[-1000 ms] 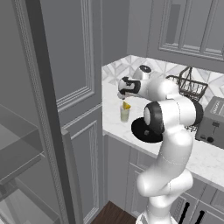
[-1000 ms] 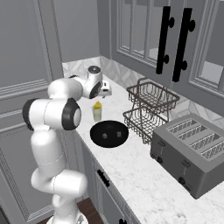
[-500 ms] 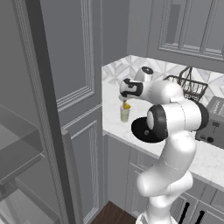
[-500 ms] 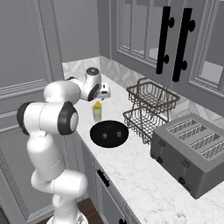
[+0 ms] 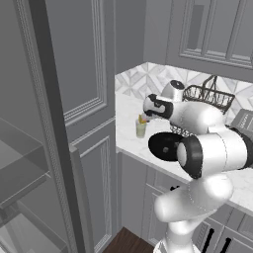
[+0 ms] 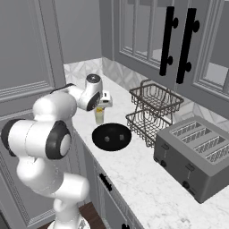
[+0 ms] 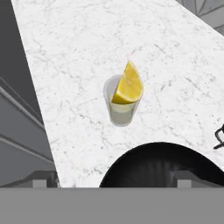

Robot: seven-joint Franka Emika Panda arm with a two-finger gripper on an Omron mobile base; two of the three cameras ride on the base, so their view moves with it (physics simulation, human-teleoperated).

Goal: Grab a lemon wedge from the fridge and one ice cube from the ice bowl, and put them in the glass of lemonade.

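The glass of lemonade (image 7: 121,109) stands on the white marble counter, and the lemon wedge (image 7: 128,85) rests in it, its point sticking above the rim. My gripper (image 7: 114,178) hovers beside the glass (image 5: 141,128), toward the ice bowl, open and holding nothing. The ice bowl (image 6: 112,135) lies right beside the glass, toward the counter's front edge; its black rim (image 7: 162,153) fills the lower hand view. The fridge (image 5: 24,168) stands open at the left with its glass shelves showing.
A two-tier dark wire basket (image 6: 154,107) stands behind the bowl, with a grey toaster (image 6: 197,150) to its right. Grey paneled cabinets with black handles (image 6: 167,40) hang above. The counter ends at a tall cabinet panel (image 5: 89,74) on the left.
The arm's elbow has sunk and swung outward a little. The open hand has moved toward the ice bowl, away from the glass, and the wedge has stayed in it.
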